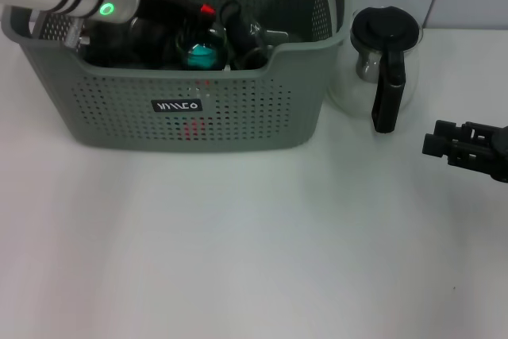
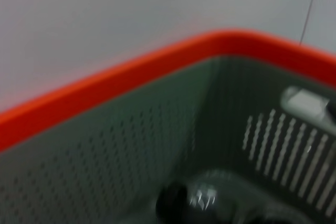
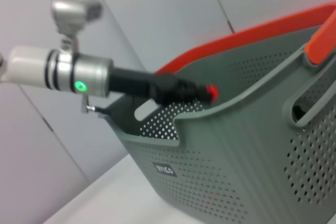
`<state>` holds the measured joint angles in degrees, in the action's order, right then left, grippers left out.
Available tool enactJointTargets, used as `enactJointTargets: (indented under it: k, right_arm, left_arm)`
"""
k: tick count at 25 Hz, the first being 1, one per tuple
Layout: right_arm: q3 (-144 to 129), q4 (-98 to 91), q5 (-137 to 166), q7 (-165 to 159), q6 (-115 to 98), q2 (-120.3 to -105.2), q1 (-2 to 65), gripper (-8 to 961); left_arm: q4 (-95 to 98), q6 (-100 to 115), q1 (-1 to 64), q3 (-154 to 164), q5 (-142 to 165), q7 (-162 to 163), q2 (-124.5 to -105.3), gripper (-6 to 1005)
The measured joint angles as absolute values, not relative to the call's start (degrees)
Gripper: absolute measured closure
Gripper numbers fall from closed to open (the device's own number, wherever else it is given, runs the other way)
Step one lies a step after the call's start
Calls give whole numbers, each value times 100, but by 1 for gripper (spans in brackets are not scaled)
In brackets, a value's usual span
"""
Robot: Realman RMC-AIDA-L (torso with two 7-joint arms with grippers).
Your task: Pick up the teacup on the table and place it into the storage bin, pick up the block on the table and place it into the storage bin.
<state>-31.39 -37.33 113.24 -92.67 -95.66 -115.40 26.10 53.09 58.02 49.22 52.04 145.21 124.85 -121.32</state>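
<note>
Right pincer (image 1: 432,137) parked, grip unclear, left pincer (image 1: 208,12) inside storage bin (image 1: 238,121), grip hidden.

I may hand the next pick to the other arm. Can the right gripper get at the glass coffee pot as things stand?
Probably yes. The right gripper hangs over bare table beside the glass coffee pot, whose black handle faces forward with nothing between them. The left gripper is inside the storage bin.

Head cam looks down; all 3 share storage bin (image 1: 198,109).
</note>
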Motion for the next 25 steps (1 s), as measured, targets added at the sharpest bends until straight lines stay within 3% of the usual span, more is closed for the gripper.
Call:
enactJointTargets:
  k: [9,11,14,16,20,25]
  right_arm:
    - [-3109,-3725,11327,-9249,-9573,-11540,2620,334]
    - [-3090,-3725,11328,-9247,-9581,-11541,2620,333]
    - [-3016,-3721,11325,-9233,-9657,-11574,2618,332]
    - [-2981,-3718,11323,-9165,-9753,-11597,2611,331]
    - [-2901,-3710,11194,-8881,-10082,-11682,2606,330]
    - [-2977,-3714,10985,-8705,-10455,-11832,2708,328]
  left_arm:
    - [5918,5903,4840,5161,14874,12866,-12303,703]
    - [6356,6054,4611,5124,14552,12838,-12365,466]
    - [6978,6416,4031,5086,13237,12565,-12364,423]
    - [7045,6820,3746,5015,12215,12384,-12244,395]
    - [6386,8286,3461,4480,10304,11935,-11804,338]
    - [5437,10347,3276,3763,9764,10931,-11414,278]
